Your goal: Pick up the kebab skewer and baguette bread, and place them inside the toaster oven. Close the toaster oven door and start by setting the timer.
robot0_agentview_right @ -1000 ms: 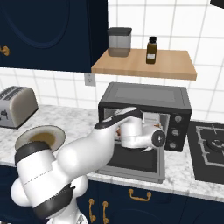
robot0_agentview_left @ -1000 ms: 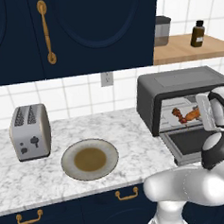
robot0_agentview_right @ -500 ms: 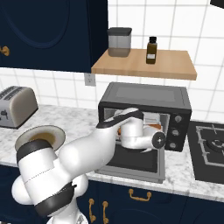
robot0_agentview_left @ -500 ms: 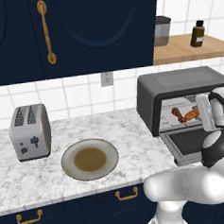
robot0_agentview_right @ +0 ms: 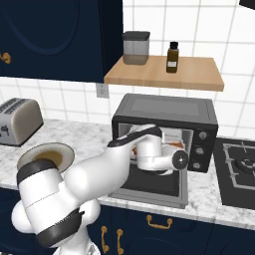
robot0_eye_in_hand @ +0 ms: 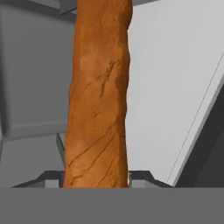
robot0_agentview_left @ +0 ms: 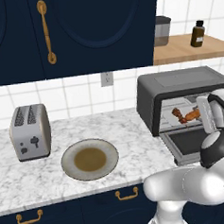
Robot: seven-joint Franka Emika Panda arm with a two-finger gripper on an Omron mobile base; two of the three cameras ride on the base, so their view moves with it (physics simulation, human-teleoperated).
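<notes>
1. Two slots top the silver toaster (robot0_agentview_left: 30,131) at the far left of the marble counter (robot0_agentview_left: 129,131), under dark blue wall cupboards (robot0_agentview_left: 80,31) with a brass handle (robot0_agentview_left: 45,31).
2. Just right of the toaster lies a round plate (robot0_agentview_left: 89,158) with a brown centre, flat on the counter and bare of food.
3. Further right, against the tiled wall, stands the toaster oven (robot0_agentview_left: 178,88), dark grey and boxy, with knobs (robot0_agentview_right: 201,147) down its right edge in the right base view.
4. Its front is open: the toaster oven door (robot0_agentview_left: 189,144) hangs folded down and forward, lying roughly level over the counter edge.
5. Inside the lit cavity rests the kebab skewer (robot0_agentview_left: 179,114), its red-brown chunks on the rack.
6. Beside it, to the right, is the baguette bread (robot0_agentview_left: 194,114), also within the oven mouth; whether the two touch cannot be told.
7. In the hand view the baguette bread (robot0_eye_in_hand: 99,96) runs lengthwise up the picture, and the gripper (robot0_eye_in_hand: 96,178) is clamped on its near end, one finger tip on each side.
8. Above the oven a wooden shelf (robot0_agentview_right: 164,73) carries a grey lidded canister (robot0_agentview_right: 136,48) and a small dark bottle (robot0_agentview_right: 172,57).
9. At the far right in the right base view sits a black hob (robot0_agentview_right: 239,172).
</notes>
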